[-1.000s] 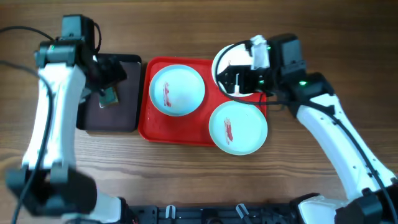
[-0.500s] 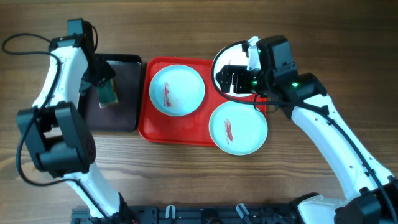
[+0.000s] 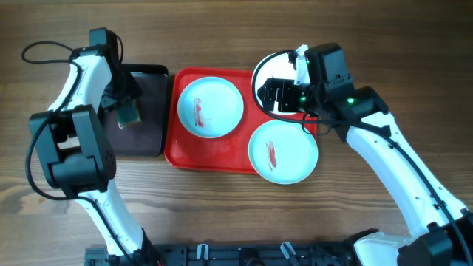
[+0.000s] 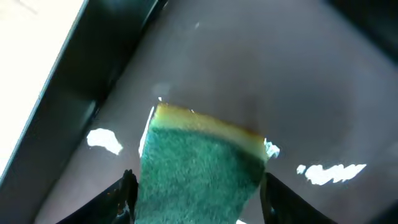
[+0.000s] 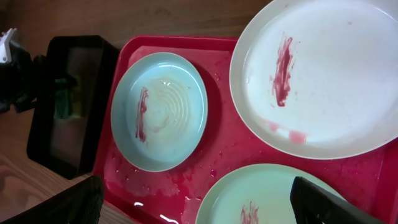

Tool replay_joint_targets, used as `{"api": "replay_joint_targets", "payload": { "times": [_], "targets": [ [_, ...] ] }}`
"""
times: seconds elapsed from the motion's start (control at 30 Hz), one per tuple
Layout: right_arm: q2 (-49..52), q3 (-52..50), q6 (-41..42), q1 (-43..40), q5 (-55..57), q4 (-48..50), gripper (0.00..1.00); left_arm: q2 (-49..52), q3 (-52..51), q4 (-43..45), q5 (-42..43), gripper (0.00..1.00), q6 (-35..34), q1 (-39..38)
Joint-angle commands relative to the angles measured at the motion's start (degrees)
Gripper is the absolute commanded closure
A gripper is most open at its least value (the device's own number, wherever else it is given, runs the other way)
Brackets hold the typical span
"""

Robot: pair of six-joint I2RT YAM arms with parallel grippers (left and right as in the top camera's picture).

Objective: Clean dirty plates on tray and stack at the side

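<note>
Left wrist view shows my left gripper (image 4: 198, 200) pinching a green and yellow sponge (image 4: 205, 155) by one end, above the wet floor of the black tray (image 4: 298, 74). My right gripper (image 3: 277, 94) hangs spread and empty over the white plate (image 5: 323, 81). All three plates carry a red smear and none is stacked at the side. One mint plate (image 3: 211, 107) sits fully on the red tray (image 3: 222, 157), while the other mint plate (image 3: 282, 151) and the white one overlap the tray's front and back edges, respectively. My worries, as I judge them: the sponge looks soaked and is held near its end, so it may drip across the table or twist out of my fingers under pressure. The red tray is beaded with water, so a plate could skate when I scrub unless my right gripper steadies it. The overhanging plates could tip off the rim. I can read no brand, label or writing anywhere.
</note>
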Motion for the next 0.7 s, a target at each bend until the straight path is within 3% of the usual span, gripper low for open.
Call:
{"api": "replay_joint_targets", "payload": {
  "times": [0.0,0.23,0.37,0.57,0.67],
  "targets": [
    [0.87,1.14,1.03,0.17,0.83,-0.7,0.04,1.01,-1.16,1.55,2.45,0.43,0.55,0.13],
    [0.87,1.14,1.01,0.2,0.81,-1.42,0.04,1.11,-2.1,1.6,0.92,0.47,0.57,0.17],
    [0.87,1.14,0.98,0.17,0.85,-1.46,0.04,1.11,-3.87,1.57,0.96,0.56,0.55,0.11],
    [0.87,1.14,1.01,0.17,1.05,-1.46,0.04,1.11,-5.79,2.19,0.96,0.6,0.52,0.13],
    [0.87,1.14,1.03,0.17,1.05,-1.49,0.04,1.11,-5.79,2.14,0.98,0.68,0.5,0.11]
  ]
}}
